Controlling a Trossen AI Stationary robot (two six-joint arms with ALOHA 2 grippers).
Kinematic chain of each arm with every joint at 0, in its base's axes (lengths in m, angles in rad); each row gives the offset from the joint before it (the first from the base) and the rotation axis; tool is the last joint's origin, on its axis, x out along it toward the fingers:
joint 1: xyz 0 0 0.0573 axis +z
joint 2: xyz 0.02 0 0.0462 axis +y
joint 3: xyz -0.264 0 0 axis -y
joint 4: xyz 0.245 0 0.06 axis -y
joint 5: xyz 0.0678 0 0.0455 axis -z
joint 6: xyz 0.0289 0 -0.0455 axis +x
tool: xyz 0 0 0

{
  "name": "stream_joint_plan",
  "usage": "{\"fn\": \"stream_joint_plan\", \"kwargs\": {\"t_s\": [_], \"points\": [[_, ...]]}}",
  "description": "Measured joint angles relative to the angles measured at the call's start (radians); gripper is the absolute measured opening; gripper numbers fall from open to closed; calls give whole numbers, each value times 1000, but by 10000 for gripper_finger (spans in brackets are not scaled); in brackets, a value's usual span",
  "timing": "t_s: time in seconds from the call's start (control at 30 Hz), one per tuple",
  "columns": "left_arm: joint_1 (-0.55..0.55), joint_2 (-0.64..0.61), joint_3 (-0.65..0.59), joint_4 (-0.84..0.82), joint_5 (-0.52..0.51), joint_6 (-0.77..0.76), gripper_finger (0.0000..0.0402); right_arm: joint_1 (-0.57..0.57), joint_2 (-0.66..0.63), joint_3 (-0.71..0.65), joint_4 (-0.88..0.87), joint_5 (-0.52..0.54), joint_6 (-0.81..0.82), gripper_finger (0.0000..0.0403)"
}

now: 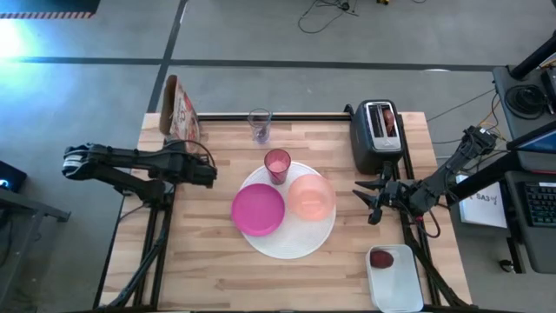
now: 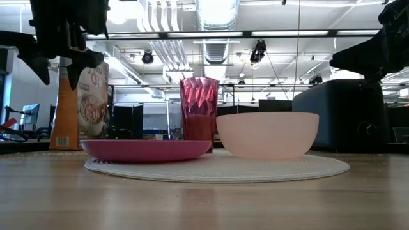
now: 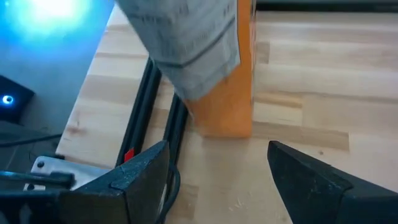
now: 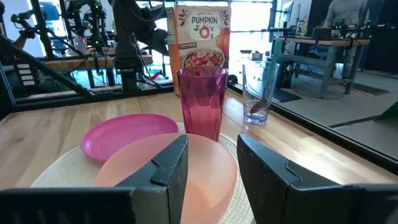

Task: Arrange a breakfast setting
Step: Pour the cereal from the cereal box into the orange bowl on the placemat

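On the desk (image 1: 217,252): one white placemat (image 1: 304,245) carrying one magenta plate (image 1: 258,209), one pink bowl (image 1: 311,196), one pink tumbler (image 1: 277,165). One clear glass (image 1: 259,124) behind. Left gripper (image 1: 211,173) released, empty; right gripper (image 1: 372,199) part-open, empty.

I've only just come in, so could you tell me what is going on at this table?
A two-armed robot is laying out breakfast. The big round white placemat at the table's middle carries the smaller magenta plate, the pale pink bowl and the pink tumbler. The left gripper hangs open and empty near the cereal box. The right gripper waits beside the toaster, holding nothing. A dark red round fruit sits in a white tray.
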Motion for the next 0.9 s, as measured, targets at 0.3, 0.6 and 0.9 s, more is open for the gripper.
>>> {"fn": "stream_joint_plan", "kwargs": {"t_s": [0.3, 0.6, 0.9], "points": [[22, 11, -56, 0, -220, -20, 256, 0, 0, 0, 0, 0, 0, 128], [32, 45, -221, 99, -399, -158, 256, 0, 0, 0, 0, 0, 1, 128], [32, 67, -361, 291, -621, -126, 256, 0, 0, 0, 0, 0, 1, 128]]}}
